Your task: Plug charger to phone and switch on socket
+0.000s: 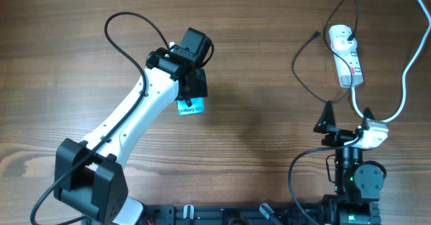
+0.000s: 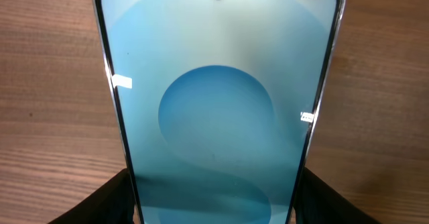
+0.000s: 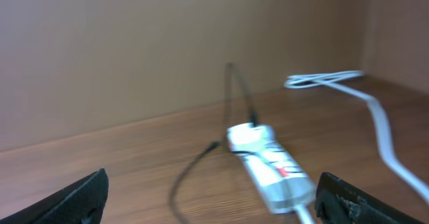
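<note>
The phone is held above the wooden table at centre left, its white "Galaxy S25" strip showing below my left gripper. In the left wrist view its cyan screen fills the frame and my left gripper has a finger against each long edge. The socket, a white power strip with red marks, lies at the far right. The charger cable loops left of it, its plug tip free on the table. My right gripper is open and empty, short of the socket and the charger cable.
A thick white cord runs from the socket off the top right and also shows in the right wrist view. A wall rises behind the table in that view. The arm bases stand at the front edge.
</note>
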You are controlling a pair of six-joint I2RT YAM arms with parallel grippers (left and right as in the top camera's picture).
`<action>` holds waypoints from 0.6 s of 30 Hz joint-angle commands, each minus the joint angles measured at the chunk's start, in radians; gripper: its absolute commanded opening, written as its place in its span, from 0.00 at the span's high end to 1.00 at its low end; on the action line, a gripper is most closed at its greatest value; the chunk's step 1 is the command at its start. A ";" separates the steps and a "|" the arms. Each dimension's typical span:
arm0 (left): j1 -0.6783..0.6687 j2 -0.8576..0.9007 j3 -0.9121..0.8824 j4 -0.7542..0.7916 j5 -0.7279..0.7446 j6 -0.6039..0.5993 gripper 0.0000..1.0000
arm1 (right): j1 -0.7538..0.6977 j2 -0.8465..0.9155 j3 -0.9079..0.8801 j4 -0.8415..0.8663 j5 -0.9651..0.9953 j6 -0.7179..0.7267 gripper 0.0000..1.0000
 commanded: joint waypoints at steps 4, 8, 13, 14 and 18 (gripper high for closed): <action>-0.002 0.003 0.018 -0.011 -0.021 0.008 0.60 | 0.003 -0.006 -0.001 0.004 0.139 -0.034 0.00; -0.002 0.003 0.018 0.007 0.069 0.008 0.59 | 0.003 -0.006 -0.001 0.004 -0.062 0.222 0.00; -0.001 0.003 0.026 0.017 0.261 0.005 0.58 | 0.004 0.035 -0.001 0.008 -0.665 0.649 0.00; 0.000 0.003 0.031 0.017 0.304 -0.018 0.58 | 0.004 0.048 -0.001 0.006 -0.740 0.671 0.00; 0.000 0.003 0.052 0.034 0.431 -0.145 0.57 | 0.004 0.119 -0.001 -0.002 -0.913 0.706 0.00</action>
